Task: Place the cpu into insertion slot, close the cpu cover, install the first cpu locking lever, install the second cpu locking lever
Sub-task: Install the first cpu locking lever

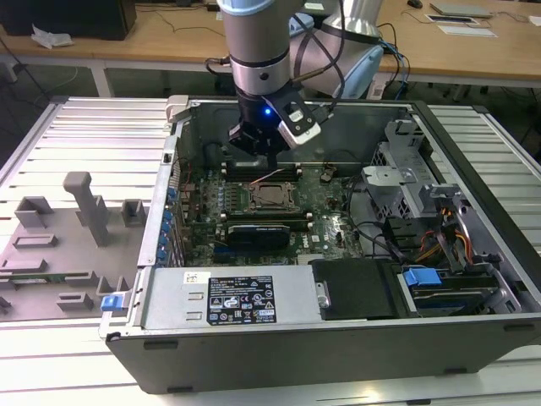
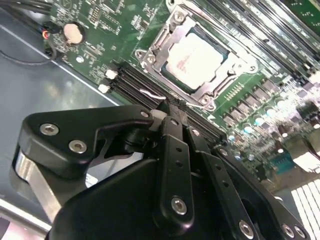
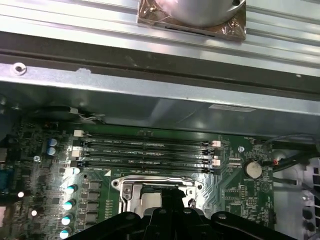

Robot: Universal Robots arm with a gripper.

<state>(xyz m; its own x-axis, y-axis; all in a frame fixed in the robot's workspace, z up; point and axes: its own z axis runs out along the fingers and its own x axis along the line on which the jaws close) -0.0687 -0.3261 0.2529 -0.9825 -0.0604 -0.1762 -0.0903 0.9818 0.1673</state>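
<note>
A: What's carrying everything?
B: One slatted metal table, with the ribs running side to side.
A: What's directly on it?
B: Two items. The open computer case lies on its side. It covers the middle and the exterior view's right, close to the near edge. The grey fixture plate lies flat by the edge on the exterior view's left, with blocks and a post standing on it.
A: Touching?
B: Just beside each other. Can't tell contact.
</note>
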